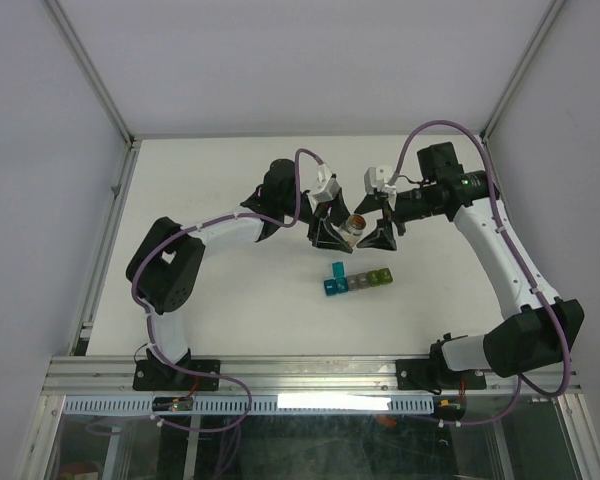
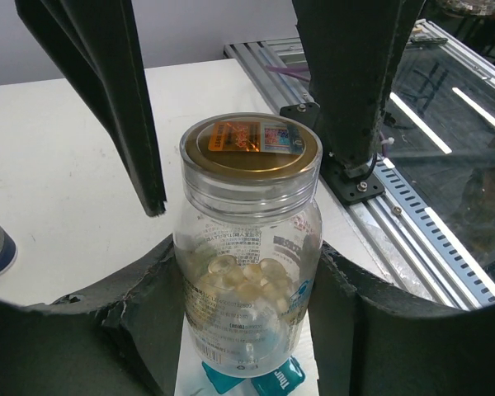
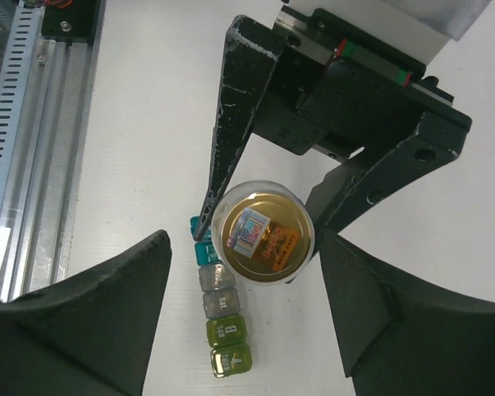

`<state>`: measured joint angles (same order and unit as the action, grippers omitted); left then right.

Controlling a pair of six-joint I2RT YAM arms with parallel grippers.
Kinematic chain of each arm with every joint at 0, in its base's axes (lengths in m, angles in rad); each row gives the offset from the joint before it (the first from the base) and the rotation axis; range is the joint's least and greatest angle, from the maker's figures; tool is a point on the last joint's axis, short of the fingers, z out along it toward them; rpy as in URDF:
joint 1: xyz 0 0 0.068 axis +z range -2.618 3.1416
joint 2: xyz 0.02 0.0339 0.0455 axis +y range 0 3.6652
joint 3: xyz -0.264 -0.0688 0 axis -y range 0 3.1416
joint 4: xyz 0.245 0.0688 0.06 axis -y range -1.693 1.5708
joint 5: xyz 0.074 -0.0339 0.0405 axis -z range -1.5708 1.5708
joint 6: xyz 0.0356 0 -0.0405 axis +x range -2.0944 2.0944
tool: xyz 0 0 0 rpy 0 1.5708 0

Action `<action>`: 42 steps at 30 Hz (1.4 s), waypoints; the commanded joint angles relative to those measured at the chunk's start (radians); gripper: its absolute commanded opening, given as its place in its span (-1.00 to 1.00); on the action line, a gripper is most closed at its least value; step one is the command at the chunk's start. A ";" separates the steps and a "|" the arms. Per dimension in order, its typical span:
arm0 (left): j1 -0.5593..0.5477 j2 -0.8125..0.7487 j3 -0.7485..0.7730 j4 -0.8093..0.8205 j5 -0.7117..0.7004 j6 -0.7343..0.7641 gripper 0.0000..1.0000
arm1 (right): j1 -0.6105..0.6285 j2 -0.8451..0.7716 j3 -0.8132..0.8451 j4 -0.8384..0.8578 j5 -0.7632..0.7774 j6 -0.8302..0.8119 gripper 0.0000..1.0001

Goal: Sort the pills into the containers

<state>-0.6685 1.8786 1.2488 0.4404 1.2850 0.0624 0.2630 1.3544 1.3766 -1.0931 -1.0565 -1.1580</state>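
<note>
Tabletop (image 1: 210,170) white, containers (image 1: 358,282) mid-surface, pale grey walls (image 1: 280,60), aluminium rail (image 1: 310,372) nearside

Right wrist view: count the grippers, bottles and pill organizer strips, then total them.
Grippers: 2 (left gripper, right gripper)
Clear gold-capped pill bottle: 1
Pill organizer strip: 1
Total: 4

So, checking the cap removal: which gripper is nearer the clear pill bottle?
Left. The left gripper is shut on the bottle, clamping its body. The right gripper hangs open at the cap end, one finger on either side of it.
</note>
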 commanded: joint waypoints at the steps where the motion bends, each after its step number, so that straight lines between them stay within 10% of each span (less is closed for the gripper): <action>1: -0.012 -0.004 0.041 0.027 0.042 0.010 -1.00 | 0.023 0.017 0.048 0.045 -0.028 0.064 0.44; 11: -0.011 -0.014 0.035 0.031 -0.046 0.018 -1.00 | 0.026 -0.008 0.003 0.138 0.019 0.227 -0.32; 18: -0.027 -0.065 -0.100 0.346 -0.551 -0.116 -1.00 | 0.007 -0.030 -0.125 0.363 0.197 0.570 -0.75; 26: -0.105 -0.022 -0.052 0.217 -0.978 0.036 -1.00 | -0.069 -0.020 -0.187 0.536 0.330 0.873 -0.90; 28: -0.106 -0.012 -0.048 0.211 -0.986 0.052 -1.00 | -0.099 -0.033 -0.175 0.533 0.273 0.890 -0.61; 30: -0.102 -0.011 -0.049 0.210 -0.960 0.061 -1.00 | -0.127 -0.056 -0.143 0.496 0.183 0.859 0.41; 32: -0.095 -0.013 -0.053 0.216 -0.889 0.055 -1.00 | -0.152 -0.095 -0.125 0.476 0.162 0.810 0.95; 42: -0.045 0.013 -0.029 0.239 -0.289 0.005 -1.00 | -0.207 -0.178 -0.095 0.124 -0.099 0.041 0.98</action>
<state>-0.7113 1.8816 1.1622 0.6258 0.7086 0.0814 0.0486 1.1839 1.2369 -0.7567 -0.9821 -0.6800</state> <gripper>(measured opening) 0.519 0.990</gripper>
